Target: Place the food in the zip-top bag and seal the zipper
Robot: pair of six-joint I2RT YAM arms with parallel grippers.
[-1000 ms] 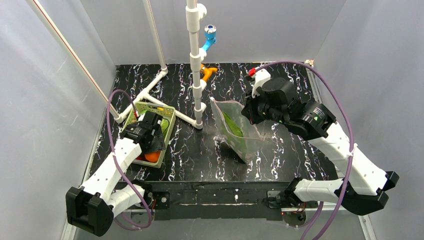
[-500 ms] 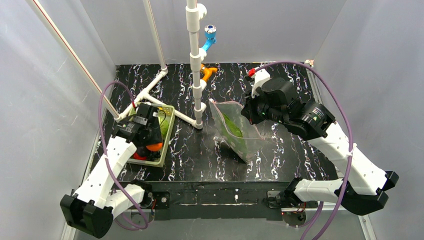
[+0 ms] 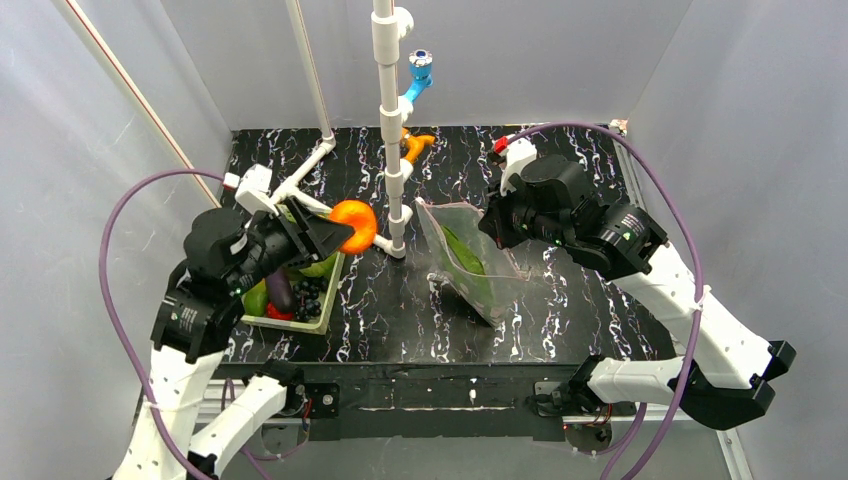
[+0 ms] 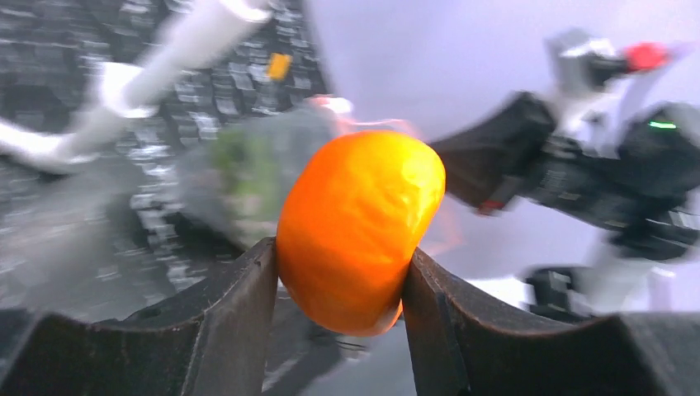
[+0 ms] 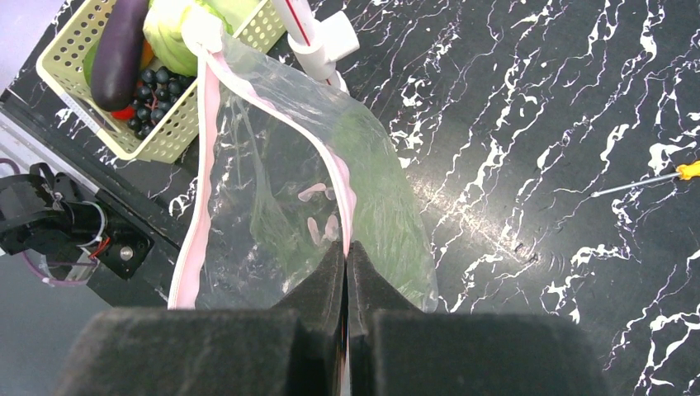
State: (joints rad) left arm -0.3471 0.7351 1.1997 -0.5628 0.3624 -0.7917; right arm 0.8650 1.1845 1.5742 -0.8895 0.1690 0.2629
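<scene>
My left gripper (image 3: 338, 231) is shut on the orange ball (image 3: 353, 225), holding it in the air just right of the basket and left of the bag. In the left wrist view the orange ball (image 4: 357, 227) fills the gap between my left gripper's (image 4: 340, 254) fingers. The clear zip-top bag (image 3: 470, 262) stands on the table with green food (image 5: 381, 194) inside. My right gripper (image 5: 347, 247) is shut on one side of the pink zipper (image 5: 340, 177), so the bag's mouth gapes toward the basket. The zipper's other side (image 5: 196, 206) hangs loose.
The pale green basket (image 3: 300, 322) at the left holds a purple eggplant (image 5: 120, 54), dark grapes (image 5: 161, 87) and a green round fruit (image 5: 173, 29). A white pipe frame (image 3: 390, 130) stands between basket and bag. An orange-handled stick (image 5: 689, 171) lies far right.
My left arm rose out of the basket with the orange ball and swung right toward the bag. The right arm and the bag stayed put.
</scene>
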